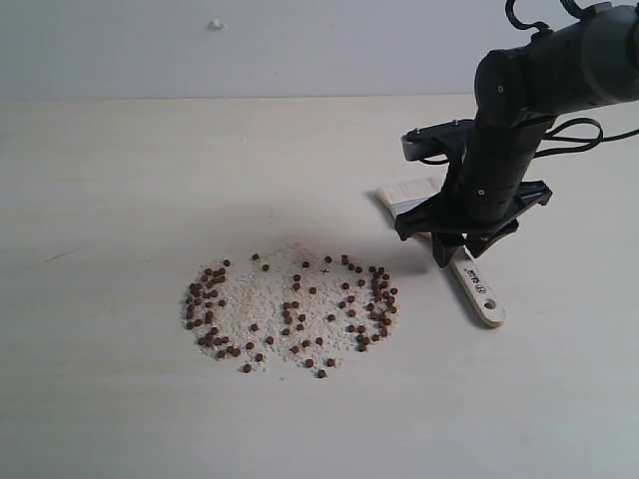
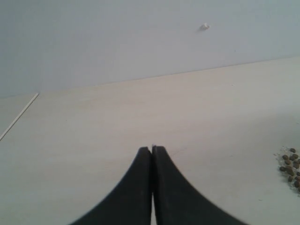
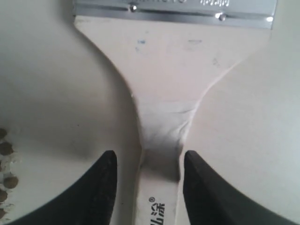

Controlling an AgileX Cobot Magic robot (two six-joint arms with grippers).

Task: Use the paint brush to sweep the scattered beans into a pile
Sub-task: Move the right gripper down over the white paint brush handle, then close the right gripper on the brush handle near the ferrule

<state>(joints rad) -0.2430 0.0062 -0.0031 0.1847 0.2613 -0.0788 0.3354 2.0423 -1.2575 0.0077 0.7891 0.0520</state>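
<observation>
The beans (image 1: 287,312) lie scattered in a wide oval on the pale table, mixed with off-white crumbs; a few beans (image 3: 5,149) show at the edge of the right wrist view, and some beans (image 2: 290,164) in the left wrist view. The paint brush (image 1: 477,289) lies flat to the right of them, its bristles pointing away toward the back. My right gripper (image 3: 149,161) is open, its jaws straddling the narrow neck of the brush handle (image 3: 164,70) with a gap on each side. The right gripper (image 1: 454,254) stands over the brush. My left gripper (image 2: 152,149) is shut and empty, high over bare table.
Pale crumbs (image 1: 268,291) form a patch under the beans. The table (image 1: 120,180) meets a grey wall at the back, where a small white speck (image 1: 216,24) sits. A thin seam (image 2: 18,115) runs along the table's side.
</observation>
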